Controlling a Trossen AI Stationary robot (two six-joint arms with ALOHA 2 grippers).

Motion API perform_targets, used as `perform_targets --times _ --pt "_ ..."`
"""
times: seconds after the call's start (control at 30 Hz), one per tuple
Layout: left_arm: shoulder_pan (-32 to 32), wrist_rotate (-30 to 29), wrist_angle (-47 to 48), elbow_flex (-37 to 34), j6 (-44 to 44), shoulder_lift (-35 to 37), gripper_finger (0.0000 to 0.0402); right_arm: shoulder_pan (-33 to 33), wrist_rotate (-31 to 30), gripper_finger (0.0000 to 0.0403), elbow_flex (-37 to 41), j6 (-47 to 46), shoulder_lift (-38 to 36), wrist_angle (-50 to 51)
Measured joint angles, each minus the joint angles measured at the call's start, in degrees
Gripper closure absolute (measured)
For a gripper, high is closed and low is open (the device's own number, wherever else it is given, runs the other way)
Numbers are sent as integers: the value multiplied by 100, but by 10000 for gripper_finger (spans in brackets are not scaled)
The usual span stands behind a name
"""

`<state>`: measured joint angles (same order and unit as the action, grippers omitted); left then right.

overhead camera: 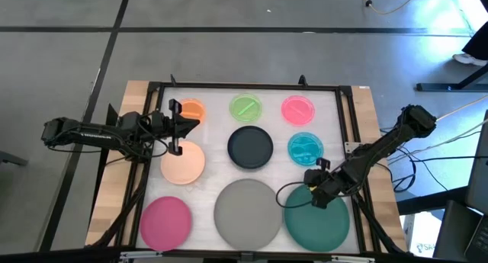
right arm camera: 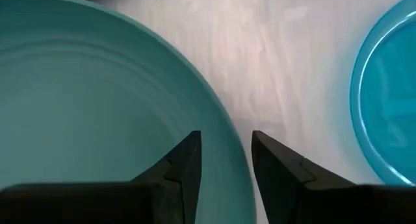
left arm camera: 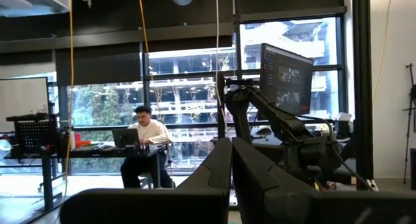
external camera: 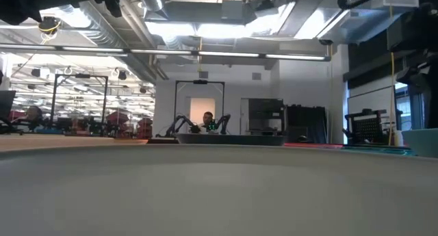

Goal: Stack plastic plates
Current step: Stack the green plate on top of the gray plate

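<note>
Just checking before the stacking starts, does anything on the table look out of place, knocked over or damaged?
Nothing stands out. All nine plates lie flat and apart in three rows on the table. The right gripper straddles the dark green plate's rim; the left gripper hovers between the orange plate and peach plate.

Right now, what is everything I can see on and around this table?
Big plates: 3, along the near edge; magenta, grey, dark green.
Middle plates: 2, in the centre row; peach, black.
Small plates: 4; orange, green and pink along the far edge, teal right of the black one.
Table: 1, pale top with a dark frame.
People: at least 2 in the room beyond, one seated at a desk.
Left tool: 1, dark, between the orange and peach plates.
Right tool: 1, dark, open, straddling the dark green plate's rim.
</note>
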<state>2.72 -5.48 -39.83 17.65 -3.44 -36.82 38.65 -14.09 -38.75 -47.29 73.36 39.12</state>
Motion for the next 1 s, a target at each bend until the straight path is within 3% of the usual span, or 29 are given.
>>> perform_targets --times 0.47,0.8,1.0 --pt "0 -2 -2 0 -7 0 395 -2 344 283 560 -24 0 -659" --pt "0 -2 -2 0 -11 0 395 -4 518 391 545 224 -11 -674" --pt "-1 -2 -2 0 -11 -2 395 -4 551 390 501 304 -12 -629"
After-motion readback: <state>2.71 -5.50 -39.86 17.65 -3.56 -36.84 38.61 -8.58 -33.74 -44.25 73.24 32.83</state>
